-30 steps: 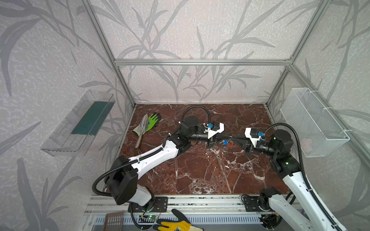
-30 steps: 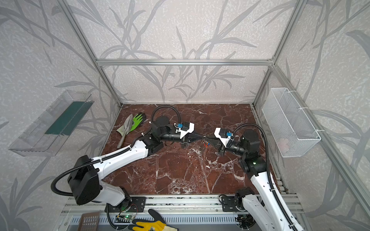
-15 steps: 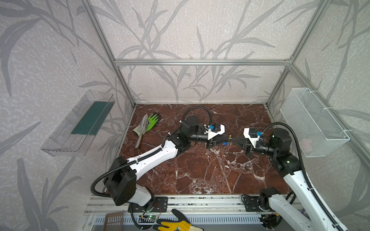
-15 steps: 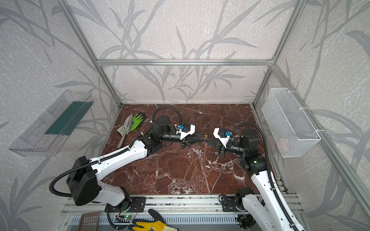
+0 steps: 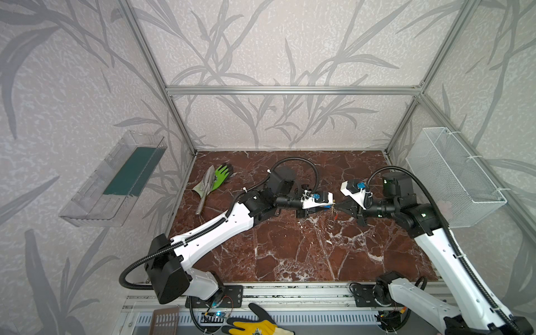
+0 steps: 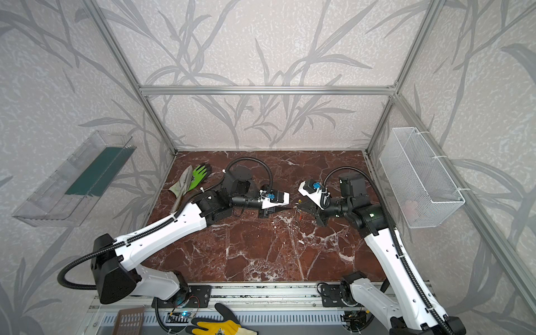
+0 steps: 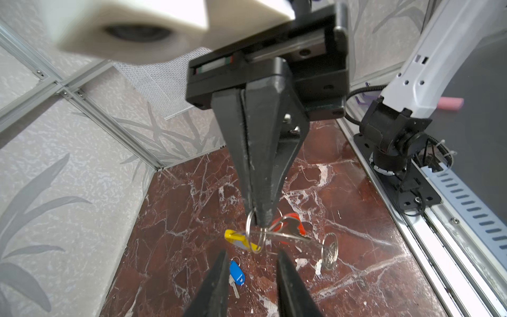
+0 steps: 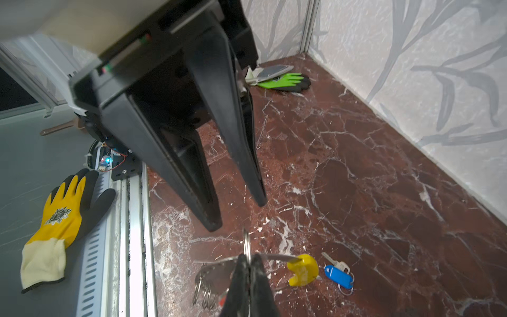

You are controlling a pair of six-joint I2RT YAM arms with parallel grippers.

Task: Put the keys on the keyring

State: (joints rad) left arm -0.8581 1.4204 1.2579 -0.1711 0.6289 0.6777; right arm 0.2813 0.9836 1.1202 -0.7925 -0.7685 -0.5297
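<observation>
The right gripper (image 7: 260, 219) holds the keyring (image 8: 277, 257) in the air over the middle of the worktop (image 5: 290, 255), its jaws together on a silvery loop of it. The yellow arc (image 8: 303, 270) juts out to one side. The red-orange key (image 7: 292, 222) hangs right beside those jaws. It looks threaded on, though the pictures do not settle that.

The left gripper (image 8: 238, 215) faces it from the left, just short of the ring, with its jaws apart and nothing between them. The blue key (image 7: 236, 271) lies flat on the worktop beneath where the two grippers meet, not yet on the ring.

The step in hand is probably to bring the left gripper to the keyring and the key held at the right gripper. To do it well, the right arm should stay still and keep its clamp firm, so that the ring neither swings nor turns. The left gripper should move straight in and close only once the part to be gripped lies between its jaws. The loop is tiny, so a slow approach matters.

A clear bin (image 5: 116, 185) on the left wall holds only a dark green panel. The wire basket (image 5: 452, 174) on the right wall shows something pale through the mesh, too faint to name.
</observation>
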